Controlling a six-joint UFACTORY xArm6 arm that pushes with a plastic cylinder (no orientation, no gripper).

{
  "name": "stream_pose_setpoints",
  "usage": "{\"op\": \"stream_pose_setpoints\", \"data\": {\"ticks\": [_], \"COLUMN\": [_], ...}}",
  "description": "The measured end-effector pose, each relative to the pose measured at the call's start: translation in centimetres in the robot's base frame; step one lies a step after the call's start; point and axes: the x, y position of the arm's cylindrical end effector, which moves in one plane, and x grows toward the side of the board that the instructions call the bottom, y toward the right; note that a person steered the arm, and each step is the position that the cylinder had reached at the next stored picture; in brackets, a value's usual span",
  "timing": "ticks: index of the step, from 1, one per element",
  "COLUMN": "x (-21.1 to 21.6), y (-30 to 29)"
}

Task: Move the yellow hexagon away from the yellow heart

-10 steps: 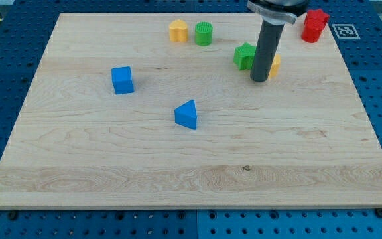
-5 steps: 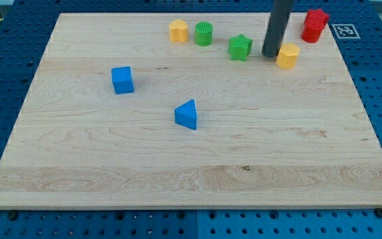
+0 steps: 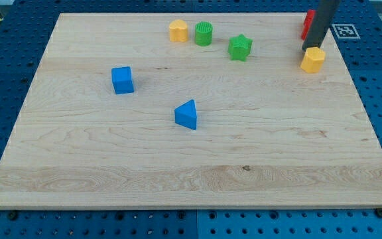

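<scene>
The yellow hexagon (image 3: 312, 60) lies near the board's right edge toward the view's top. My tip (image 3: 310, 48) stands just above and left of it, touching or nearly touching it. The yellow heart (image 3: 178, 30) lies far off to the left at the view's top, beside the green cylinder (image 3: 204, 33). The rod hides part of the red block (image 3: 306, 25) behind it.
A green star (image 3: 240, 47) lies between the cylinder and the hexagon. A blue cube (image 3: 122, 79) sits at the left, and a blue triangle (image 3: 187, 114) near the middle. The wooden board's right edge (image 3: 363, 99) is close to the hexagon.
My tip has moved right and up the view, pushing the yellow hexagon rightward, away from the green star. The green star has shifted slightly left and up the view; the other blocks have stayed put.
</scene>
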Motion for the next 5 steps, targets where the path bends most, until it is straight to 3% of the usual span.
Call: {"op": "stream_pose_setpoints", "data": {"ticks": [3, 5], "x": [3.9, -1.3], "y": [0.0, -2.3]}}
